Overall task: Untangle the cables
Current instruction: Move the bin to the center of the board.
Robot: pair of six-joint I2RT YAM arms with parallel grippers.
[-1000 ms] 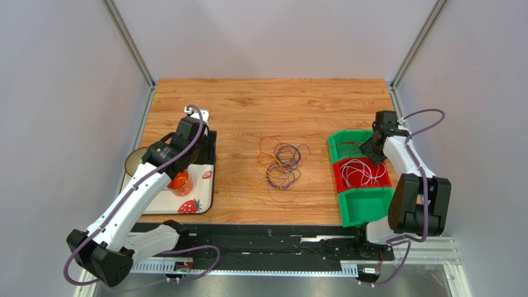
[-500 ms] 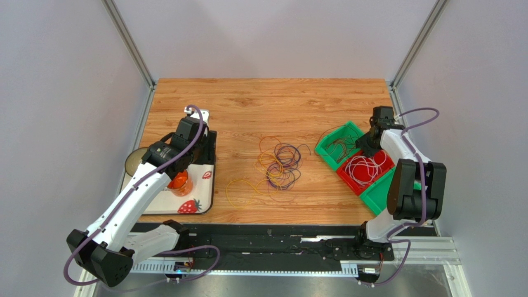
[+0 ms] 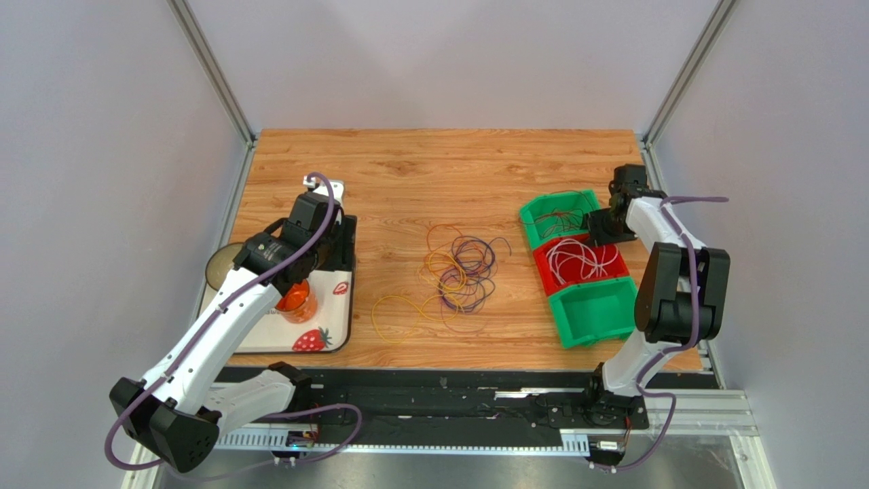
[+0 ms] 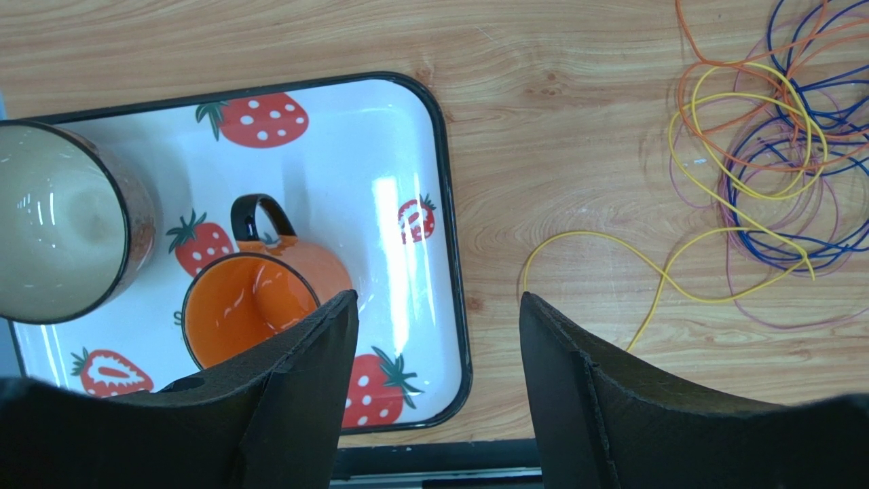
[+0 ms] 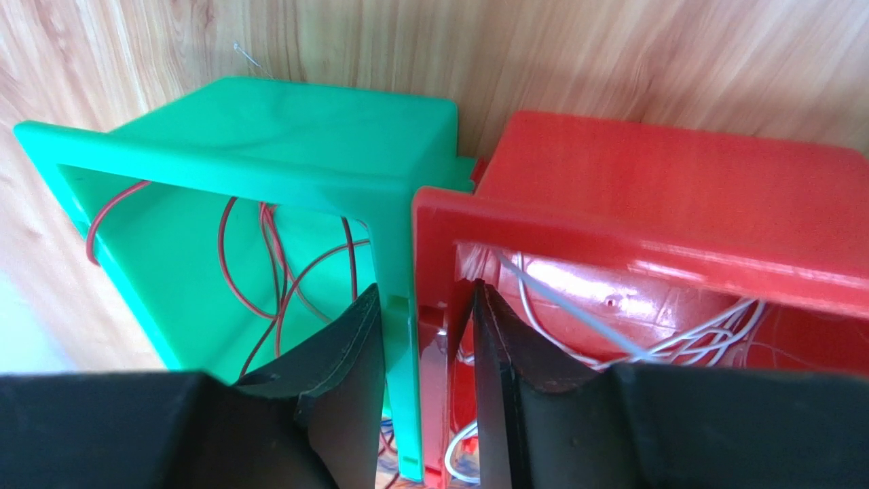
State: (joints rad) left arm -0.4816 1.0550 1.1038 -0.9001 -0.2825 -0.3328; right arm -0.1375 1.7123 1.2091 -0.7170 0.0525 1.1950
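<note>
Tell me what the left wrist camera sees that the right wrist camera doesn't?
Only left wrist: the strawberry tray with an orange mug and a larger cup, the tangled cables, the open left hand. Only right wrist: a green bin holding red wires, a red bin holding white wires, the right hand clamped on their joined walls. Both: the wooden table.

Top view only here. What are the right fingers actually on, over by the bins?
Observer: The right fingers pinch the joined walls, one finger inside the green bin, one inside the red bin.
Operator: Left fingers holding anything?
Observer: No. The left fingers are open and empty.
Operator: What's under them?
Observer: The strawberry tray edge; an upright orange mug sits beside one finger.
</note>
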